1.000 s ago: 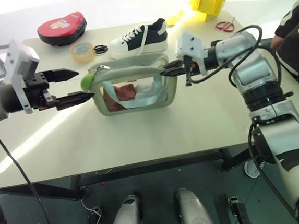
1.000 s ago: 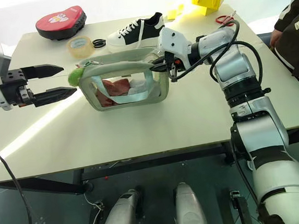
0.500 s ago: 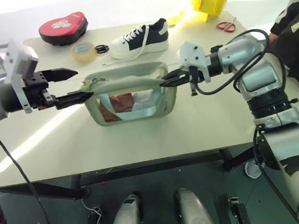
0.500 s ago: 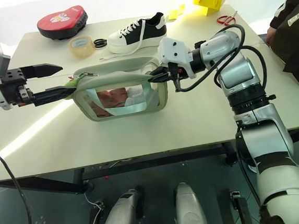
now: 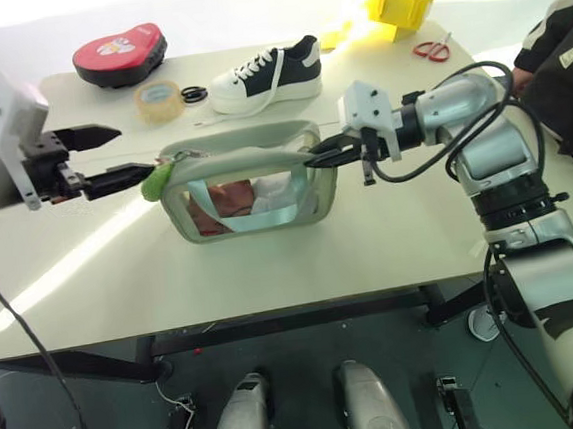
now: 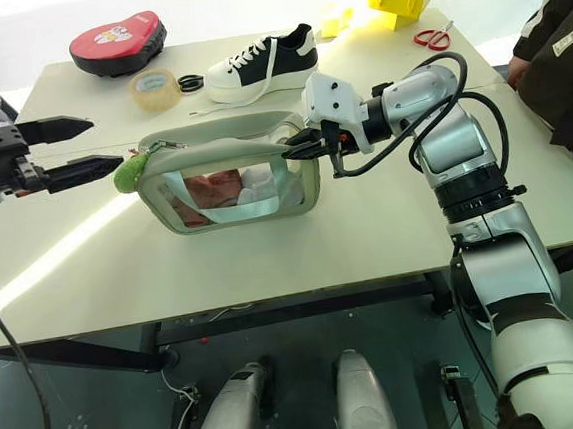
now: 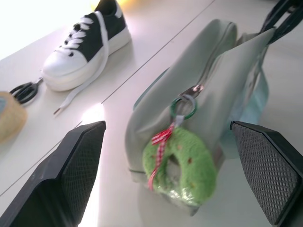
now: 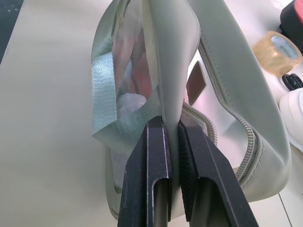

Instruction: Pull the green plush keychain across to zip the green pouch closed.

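Pale sage-green boxy pouch with clear plastic sides [image 5: 249, 183] sitting mid-table, zipper still open along the top. Small lime-green fuzzy plush keychain [image 5: 156, 181] hanging off the pull at the pouch's left end, free of any grip. Right gripper [image 8: 173, 142] clamped tight on the fabric tab at the pouch's right end. Left gripper [image 5: 121, 157] spread wide, empty, lower finger tip just beside the plush.

Step likely reach and pull: keep right pinch steady, bring left in without snagging the red gingham ribbon [image 7: 158, 146], close on the plush and pull the zipper closed.

Versus a second ago: left gripper drawn further left; plush now dangling clear, no longer between the fingers; right hold unchanged.
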